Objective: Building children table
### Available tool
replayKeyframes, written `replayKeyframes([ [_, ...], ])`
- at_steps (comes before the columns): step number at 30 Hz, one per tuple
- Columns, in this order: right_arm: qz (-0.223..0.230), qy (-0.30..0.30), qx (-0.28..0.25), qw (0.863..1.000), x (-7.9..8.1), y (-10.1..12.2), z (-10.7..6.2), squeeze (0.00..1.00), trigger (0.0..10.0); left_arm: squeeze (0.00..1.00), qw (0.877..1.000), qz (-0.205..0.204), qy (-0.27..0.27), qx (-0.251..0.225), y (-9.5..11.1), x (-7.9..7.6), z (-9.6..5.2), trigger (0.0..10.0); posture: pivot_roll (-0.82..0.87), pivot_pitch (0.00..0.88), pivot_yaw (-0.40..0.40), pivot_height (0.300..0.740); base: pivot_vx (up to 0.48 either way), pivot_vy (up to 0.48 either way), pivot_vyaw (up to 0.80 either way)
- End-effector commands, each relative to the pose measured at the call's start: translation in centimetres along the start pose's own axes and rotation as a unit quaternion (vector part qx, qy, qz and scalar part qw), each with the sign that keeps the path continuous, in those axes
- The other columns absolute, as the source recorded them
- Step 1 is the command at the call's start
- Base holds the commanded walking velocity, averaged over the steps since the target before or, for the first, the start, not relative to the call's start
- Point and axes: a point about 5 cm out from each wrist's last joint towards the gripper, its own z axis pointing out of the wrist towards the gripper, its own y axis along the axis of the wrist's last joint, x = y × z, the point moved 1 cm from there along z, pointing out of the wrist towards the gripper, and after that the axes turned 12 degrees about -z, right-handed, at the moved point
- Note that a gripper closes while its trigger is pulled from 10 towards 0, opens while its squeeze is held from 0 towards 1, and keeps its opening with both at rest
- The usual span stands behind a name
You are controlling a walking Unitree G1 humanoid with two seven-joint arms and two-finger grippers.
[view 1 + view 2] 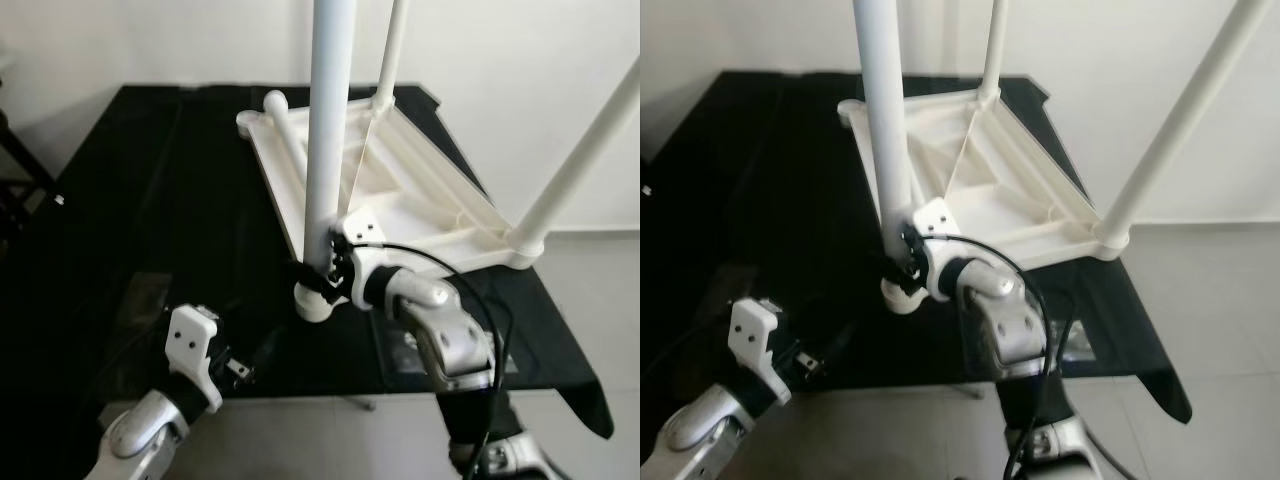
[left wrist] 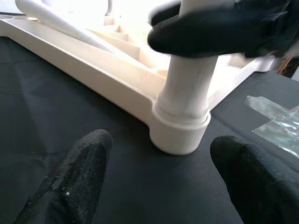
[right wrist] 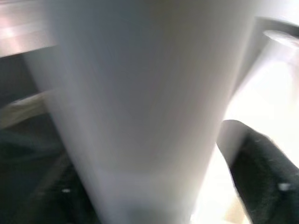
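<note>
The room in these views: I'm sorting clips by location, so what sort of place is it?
Probably a room in a home: plain white wall, pale tiled floor, and a black-covered table bearing an upturned white children's table.

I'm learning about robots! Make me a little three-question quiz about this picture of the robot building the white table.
1. True or false: the white table top lies upside down on the black cloth.
2. Which gripper is at the nearest table leg? A) left gripper B) right gripper
3. Fill in: the left gripper has its fingers ____, holding nothing.

Key
1. True; three legs stand up from it and a fourth leg lies loose in the tray.
2. B; the right gripper has its fingers open around the leg near its socket.
3. Open.
</note>
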Motion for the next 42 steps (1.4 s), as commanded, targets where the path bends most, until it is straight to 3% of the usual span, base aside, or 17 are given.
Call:
replayKeyframes([
  [1,-0.032,0.091,-0.041,0.994,0.3,1.0,-0.2,0.91,10.0,0.0,1.0,-0.004,0.001,0.002,-0.1,-0.2,-0.1,10.0,-0.13,0.139,-0.066,0.74,0.0,0.0,0.0],
  [2,-0.048,0.124,-0.051,0.99,0.1,1.4,-0.5,0.91,10.0,0.0,1.0,-0.004,0.001,0.002,0.0,-0.3,-0.2,10.0,-0.12,0.142,-0.066,0.74,0.0,0.0,0.0],
  [3,-0.048,0.154,-0.062,0.985,-0.2,1.8,-0.9,0.0,10.0,0.0,1.0,-0.004,0.001,0.002,0.0,-0.4,-0.2,10.0,-0.12,0.149,-0.069,0.74,0.0,0.0,0.0],
  [5,-0.047,0.174,-0.069,0.981,-0.4,2.0,-1.1,0.0,10.0,0.0,1.0,-0.005,0.001,0.001,0.0,-0.5,-0.3,10.0,-0.12,0.149,-0.069,0.74,0.0,0.0,0.0],
  [7,-0.045,0.198,-0.074,0.976,-1.9,2.6,-1.1,0.0,10.0,0.0,1.0,-0.005,0.003,0.001,0.1,-0.7,-0.5,10.0,-0.1,0.165,-0.075,0.74,0.0,0.0,0.0],
  [12,-0.049,0.209,-0.079,0.973,-2.9,3.0,-0.9,0.0,10.0,0.0,1.0,-0.006,0.005,0.0,0.1,-0.9,-0.6,10.0,-0.09,0.177,-0.076,0.74,0.0,0.0,0.0],
  [15,-0.04,0.208,-0.101,0.972,-5.0,3.8,-0.5,0.0,9.7,0.0,1.0,-0.008,0.004,0.001,0.3,-1.4,-1.1,10.0,-0.07,0.206,-0.081,0.74,0.0,0.0,0.0],
  [17,-0.037,0.213,-0.106,0.971,-5.3,3.9,-0.5,0.0,9.7,0.0,1.0,-0.009,0.004,0.001,0.3,-1.5,-1.2,10.0,-0.07,0.207,-0.081,0.74,0.0,0.0,0.0],
  [18,-0.037,0.224,-0.108,0.968,-5.4,4.0,-0.7,0.0,0.0,0.0,1.0,-0.011,0.003,0.002,0.3,-1.7,-1.3,10.0,-0.07,0.215,-0.082,0.74,0.0,0.0,0.0],
  [30,-0.045,0.252,-0.106,0.961,-5.8,3.7,-1.6,0.0,0.0,0.0,1.0,-0.015,0.001,0.004,0.3,-1.9,-1.3,10.0,-0.08,0.213,-0.081,0.74,0.0,0.0,0.0],
  [35,-0.057,0.237,-0.105,0.964,-5.6,3.2,-2.5,0.0,0.0,0.0,1.0,-0.017,0.0,0.003,0.3,-1.8,-1.1,10.0,-0.1,0.208,-0.08,0.74,0.0,0.0,0.0],
  [37,-0.046,0.171,-0.083,0.981,-3.9,1.2,-3.0,0.0,0.0,0.0,1.0,-0.018,0.001,0.002,0.4,-1.7,-1.0,10.0,-0.13,0.208,-0.082,0.74,0.0,0.0,0.0],
  [38,-0.046,0.171,-0.083,0.981,-3.9,1.2,-3.0,0.0,0.0,0.0,1.0,-0.018,0.001,0.002,0.4,-1.7,-1.0,10.0,-0.13,0.208,-0.082,0.74,0.0,0.0,0.0],
  [39,-0.03,0.103,-0.066,0.992,-2.5,0.2,-2.1,0.0,0.0,0.0,1.0,-0.019,0.001,0.002,0.5,-1.6,-1.0,10.0,-0.14,0.207,-0.082,0.74,0.0,0.0,0.0],
  [40,0.028,-0.129,-0.008,0.991,-1.6,-1.6,-0.8,0.0,0.0,0.0,1.0,-0.019,0.001,0.002,0.5,-1.4,-1.0,10.0,-0.16,0.208,-0.068,0.74,0.0,0.0,0.0],
  [42,0.028,-0.129,-0.008,0.991,-1.6,-1.6,-0.8,0.0,0.0,0.0,1.0,-0.019,0.001,0.002,0.5,-1.4,-1.0,10.0,-0.16,0.208,-0.068,0.74,0.0,0.0,0.0],
])
